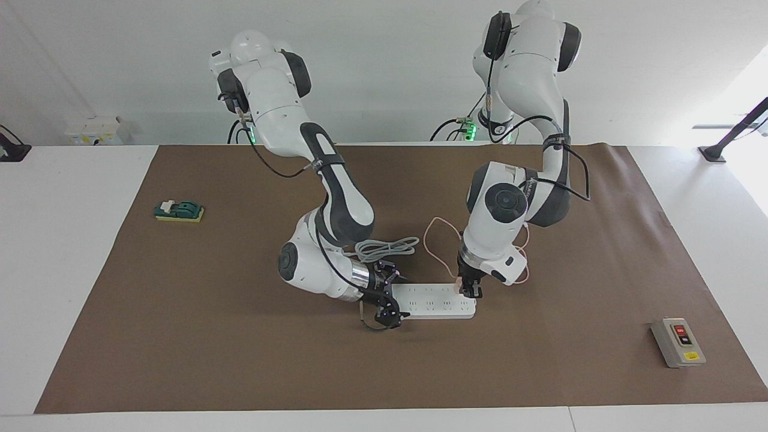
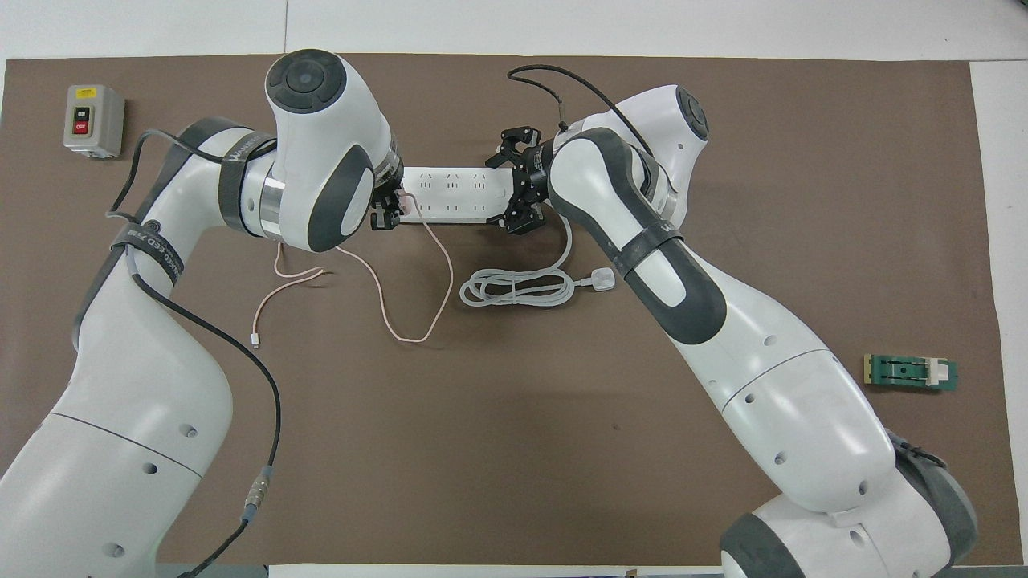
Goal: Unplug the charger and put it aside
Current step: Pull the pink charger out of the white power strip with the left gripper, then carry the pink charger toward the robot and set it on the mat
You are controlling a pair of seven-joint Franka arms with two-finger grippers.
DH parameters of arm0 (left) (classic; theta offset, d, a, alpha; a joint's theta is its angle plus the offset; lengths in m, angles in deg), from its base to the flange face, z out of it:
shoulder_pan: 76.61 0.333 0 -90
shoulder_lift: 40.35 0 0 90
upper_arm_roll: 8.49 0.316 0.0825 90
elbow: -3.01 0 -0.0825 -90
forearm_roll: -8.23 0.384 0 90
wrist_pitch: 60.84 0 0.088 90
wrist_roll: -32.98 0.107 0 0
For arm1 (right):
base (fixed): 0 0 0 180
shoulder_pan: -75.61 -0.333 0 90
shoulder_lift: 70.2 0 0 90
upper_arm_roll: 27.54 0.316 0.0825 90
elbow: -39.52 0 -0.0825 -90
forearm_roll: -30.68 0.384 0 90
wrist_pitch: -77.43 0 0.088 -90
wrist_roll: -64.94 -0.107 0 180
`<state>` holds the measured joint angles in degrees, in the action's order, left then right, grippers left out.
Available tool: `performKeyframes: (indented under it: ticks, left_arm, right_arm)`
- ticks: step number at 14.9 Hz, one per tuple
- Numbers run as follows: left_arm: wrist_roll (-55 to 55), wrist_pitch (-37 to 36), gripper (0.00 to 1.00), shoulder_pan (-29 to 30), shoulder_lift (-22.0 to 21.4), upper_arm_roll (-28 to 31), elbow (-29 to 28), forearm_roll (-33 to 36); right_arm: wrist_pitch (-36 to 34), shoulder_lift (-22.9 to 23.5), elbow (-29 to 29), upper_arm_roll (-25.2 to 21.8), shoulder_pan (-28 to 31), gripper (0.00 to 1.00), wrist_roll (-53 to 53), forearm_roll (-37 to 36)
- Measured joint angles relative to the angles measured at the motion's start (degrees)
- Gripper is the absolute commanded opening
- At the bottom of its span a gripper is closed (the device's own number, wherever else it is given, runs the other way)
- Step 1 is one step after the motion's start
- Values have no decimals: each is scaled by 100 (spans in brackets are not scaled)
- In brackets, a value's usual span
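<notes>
The white power strip (image 1: 435, 301) (image 2: 454, 193) lies on the brown mat. The pale pink charger (image 1: 460, 281) (image 2: 405, 200) sits plugged into the strip's end toward the left arm, mostly hidden by the fingers. Its thin pink cable (image 2: 418, 321) loops over the mat nearer the robots and ends in a small white connector (image 2: 255, 341). My left gripper (image 1: 471, 292) (image 2: 385, 210) is down on that end, shut on the charger. My right gripper (image 1: 387, 300) (image 2: 516, 186) is open, its fingers on either side of the strip's other end.
The strip's thick white cord (image 1: 387, 247) (image 2: 514, 286) lies coiled just nearer the robots. A grey box with red and black buttons (image 1: 678, 342) (image 2: 94, 120) stands toward the left arm's end. A green and yellow block (image 1: 179, 210) (image 2: 911, 372) lies toward the right arm's end.
</notes>
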<state>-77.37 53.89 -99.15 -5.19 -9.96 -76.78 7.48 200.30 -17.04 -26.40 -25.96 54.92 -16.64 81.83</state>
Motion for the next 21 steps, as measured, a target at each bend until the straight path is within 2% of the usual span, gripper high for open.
performKeyframes:
  ticks: [5, 6, 7, 8, 16, 19, 21]
  left_arm:
    - [-1, 0, 0, 0, 0, 0, -1, 3]
    - [-1, 0, 0, 0, 0, 0, -1, 3]
    - [-1, 1, 0, -1, 0, 0, -1, 4]
    - [-1, 0, 0, -1, 0, 1, -1, 5]
    - [0, -103, 0, 7, -79, -1, 37, 33]
    - [177, -270, 0, 97, -450, 141, 147, 265]
    - [711, -398, 0, 216, -637, 167, 147, 283]
  right_arm:
    - [33, 72, 2, -4, 4, 100, 209, 0]
    - [87, 79, 2, -4, 2, 90, 221, 0]
    - [119, 83, -3, -2, -1, 55, 221, 0]
    - [112, 80, -10, -1, 0, 32, 214, 0]
    - [119, 79, -12, 1, 1, 30, 204, 1]
    - [116, 79, -12, 1, 2, 30, 209, 0]
    - [116, 79, -12, 1, 2, 30, 210, 0]
